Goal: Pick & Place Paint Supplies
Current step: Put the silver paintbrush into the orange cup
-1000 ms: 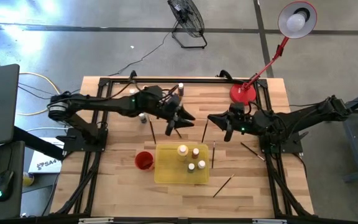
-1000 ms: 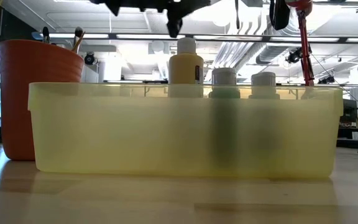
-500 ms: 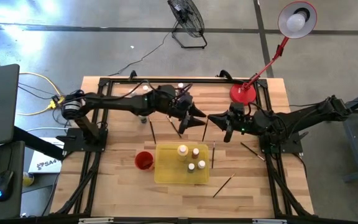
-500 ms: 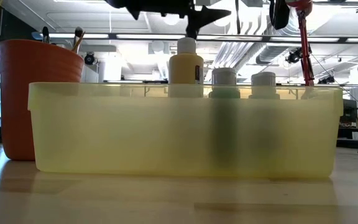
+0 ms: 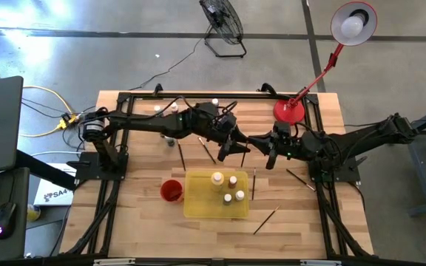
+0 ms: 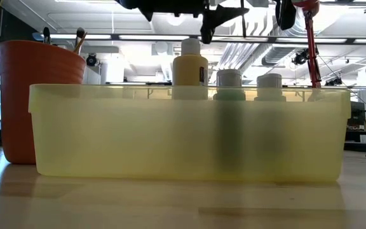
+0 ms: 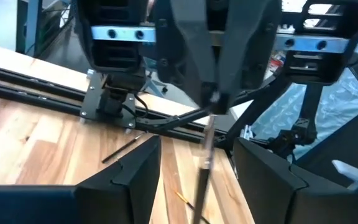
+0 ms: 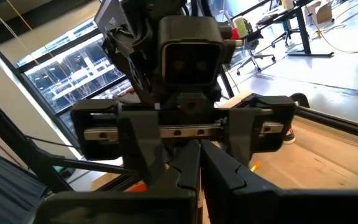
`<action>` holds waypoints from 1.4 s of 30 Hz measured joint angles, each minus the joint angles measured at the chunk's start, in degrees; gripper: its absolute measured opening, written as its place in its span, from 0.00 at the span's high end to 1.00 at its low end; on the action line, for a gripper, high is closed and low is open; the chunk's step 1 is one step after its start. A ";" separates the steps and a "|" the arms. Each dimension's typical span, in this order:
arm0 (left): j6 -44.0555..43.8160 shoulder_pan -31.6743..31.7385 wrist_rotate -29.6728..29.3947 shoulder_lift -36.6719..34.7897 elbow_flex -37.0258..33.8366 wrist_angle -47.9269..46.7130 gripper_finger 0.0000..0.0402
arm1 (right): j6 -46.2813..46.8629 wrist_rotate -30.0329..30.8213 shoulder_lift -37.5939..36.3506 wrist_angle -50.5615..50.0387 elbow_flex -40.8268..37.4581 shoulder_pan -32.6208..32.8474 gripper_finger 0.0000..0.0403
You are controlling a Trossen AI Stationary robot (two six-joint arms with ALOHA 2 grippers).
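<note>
The clenched right gripper (image 5: 259, 140) is presenting a thin dark paintbrush (image 7: 202, 163), hanging vertical, directly between the released left gripper (image 5: 237, 145) fingers.

Stood face to face over mid-table: left arm stretched in across the back, left gripper (image 5: 237, 147) raised, fingers (image 7: 263, 174) spread apart. Right arm reached in from its side, right gripper (image 5: 256, 140) pinched tight, tips just in front of the left gripper's spread fingers.

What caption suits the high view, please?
Open left hand meets right hand, which holds a paintbrush, above the yellow tray.
</note>
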 joint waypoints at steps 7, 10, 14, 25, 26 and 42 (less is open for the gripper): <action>-0.40 -0.60 -0.42 0.00 0.00 0.55 0.57 | -0.11 0.00 0.00 -0.13 0.00 0.00 0.99; -1.46 -0.47 -0.55 0.00 -0.01 0.40 0.66 | -0.13 0.00 0.00 -0.16 0.00 0.00 0.99; -1.50 -0.44 -1.69 0.00 0.00 0.73 0.77 | -0.11 0.00 0.00 -0.74 0.00 0.00 0.99; -1.49 -0.47 -4.03 0.00 -0.02 1.07 0.97 | 0.00 0.06 0.00 -1.58 0.00 0.00 0.99; -1.50 -0.47 -4.05 0.00 -0.02 1.05 0.97 | 0.00 0.05 0.00 -1.58 0.00 0.00 0.99; -1.49 -0.47 -4.00 0.00 -0.02 0.90 0.98 | 0.00 -0.02 0.00 -1.55 0.00 0.00 0.99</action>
